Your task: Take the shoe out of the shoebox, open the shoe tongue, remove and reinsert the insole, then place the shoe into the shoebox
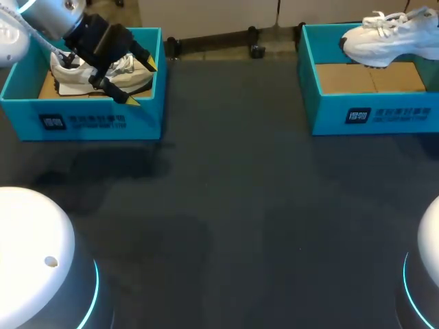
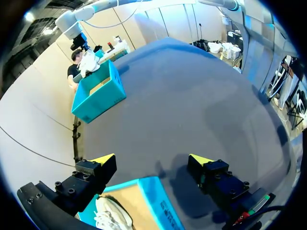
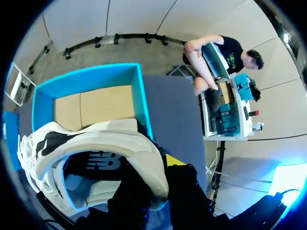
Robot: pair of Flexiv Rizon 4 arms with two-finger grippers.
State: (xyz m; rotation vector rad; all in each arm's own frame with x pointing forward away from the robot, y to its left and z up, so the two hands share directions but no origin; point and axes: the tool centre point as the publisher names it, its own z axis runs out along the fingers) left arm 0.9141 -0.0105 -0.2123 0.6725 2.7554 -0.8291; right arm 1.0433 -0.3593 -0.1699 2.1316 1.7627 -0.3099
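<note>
Dark table (image 1: pixel 240 219) bearing teal left shoebox (image 1: pixel 89 123) and right shoebox (image 1: pixel 384 118), well apart.

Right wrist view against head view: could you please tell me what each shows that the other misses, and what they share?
Only the right wrist view shows the dark inside of the white shoe and one yellow fingertip beside it. Only the head view shows the inside of the left box, a second shoe in it and the open left gripper above. Both show the white shoe over the right box.

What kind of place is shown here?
Probably a robot test lab: a dark grey table carries two turquoise cardboard shoeboxes, and the right claw holds a white laced sneaker above one.
</note>
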